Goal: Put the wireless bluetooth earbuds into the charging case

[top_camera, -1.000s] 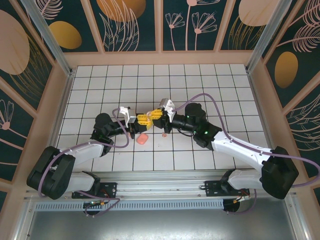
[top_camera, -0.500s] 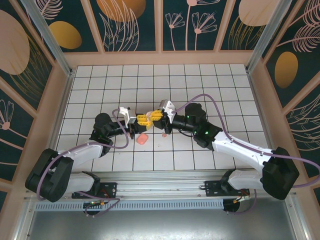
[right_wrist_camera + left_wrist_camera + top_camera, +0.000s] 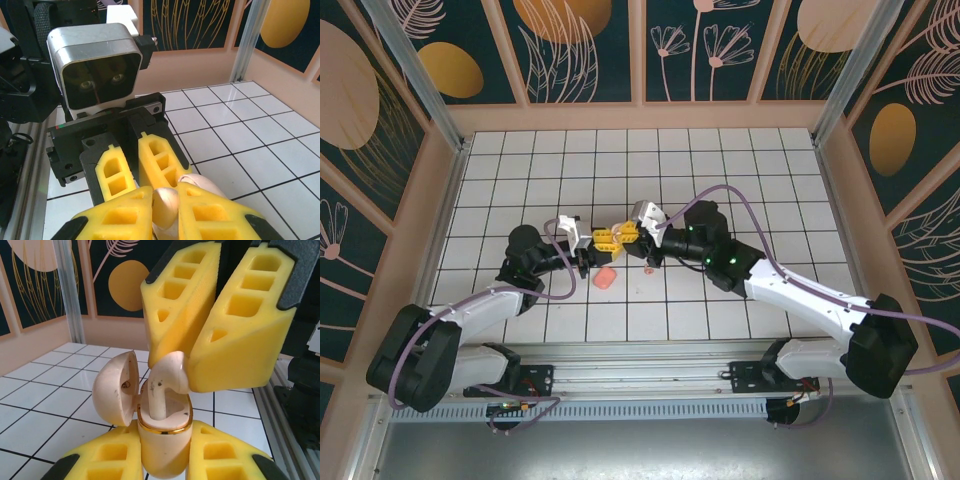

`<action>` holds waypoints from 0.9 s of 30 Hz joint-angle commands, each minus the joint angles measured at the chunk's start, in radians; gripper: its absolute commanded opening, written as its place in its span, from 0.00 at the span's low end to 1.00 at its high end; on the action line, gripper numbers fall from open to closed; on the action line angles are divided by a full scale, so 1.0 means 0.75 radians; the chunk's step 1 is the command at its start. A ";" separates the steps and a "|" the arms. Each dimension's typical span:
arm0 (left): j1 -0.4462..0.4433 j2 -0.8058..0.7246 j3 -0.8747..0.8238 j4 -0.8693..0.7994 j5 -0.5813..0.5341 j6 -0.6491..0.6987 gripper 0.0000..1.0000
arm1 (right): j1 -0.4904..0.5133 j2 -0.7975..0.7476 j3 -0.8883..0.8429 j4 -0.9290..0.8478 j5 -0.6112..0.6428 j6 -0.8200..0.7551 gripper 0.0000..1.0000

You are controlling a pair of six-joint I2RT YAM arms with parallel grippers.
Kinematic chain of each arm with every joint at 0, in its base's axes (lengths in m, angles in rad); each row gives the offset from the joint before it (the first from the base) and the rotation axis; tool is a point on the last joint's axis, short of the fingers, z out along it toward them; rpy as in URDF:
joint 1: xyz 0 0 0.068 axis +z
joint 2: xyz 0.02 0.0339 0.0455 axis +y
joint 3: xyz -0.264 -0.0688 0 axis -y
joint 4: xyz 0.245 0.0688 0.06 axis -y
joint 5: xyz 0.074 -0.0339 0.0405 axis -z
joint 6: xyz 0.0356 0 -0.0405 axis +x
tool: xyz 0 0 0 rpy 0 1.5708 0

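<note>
We have the two arms meeting nose to nose, and the whole move turns on one short vertical line. The left pincer (image 3: 165, 462) is clenched on the lower body of the charging case (image 3: 165, 442), holding it upright with its mouth facing up. Its lid (image 3: 116, 387) is swung open to the side, clear of the opening. The right pincer (image 3: 180, 367) comes in from above and is clenched on the head of an earbud (image 3: 167, 380).

The earbud hangs directly beneath the right pincer's pads. Its long axis, the stem, stands close to upright and points straight down at the case. The stem's end looks to be inside the gold rim (image 3: 165, 426) already, while the head sits well above its seat. We judge the next move is the right arm's, since it carries the bud: a short straight descent along the stem, with the left arm keeping the case steady.

On the tiles just below the right pincer lies a tiny pale bud (image 3: 646, 268), likely the second one, though it is too small to be sure. A salmon-pink block (image 3: 605, 279) rests nearer the left pincer.
</note>
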 commanded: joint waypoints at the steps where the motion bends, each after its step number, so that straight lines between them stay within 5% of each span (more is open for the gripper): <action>1: 0.004 -0.032 0.049 0.012 -0.008 0.034 0.09 | 0.032 0.023 0.039 -0.096 0.016 -0.074 0.16; 27: 0.003 -0.057 0.035 -0.012 0.067 0.074 0.10 | 0.037 0.019 0.125 -0.357 -0.014 -0.425 0.18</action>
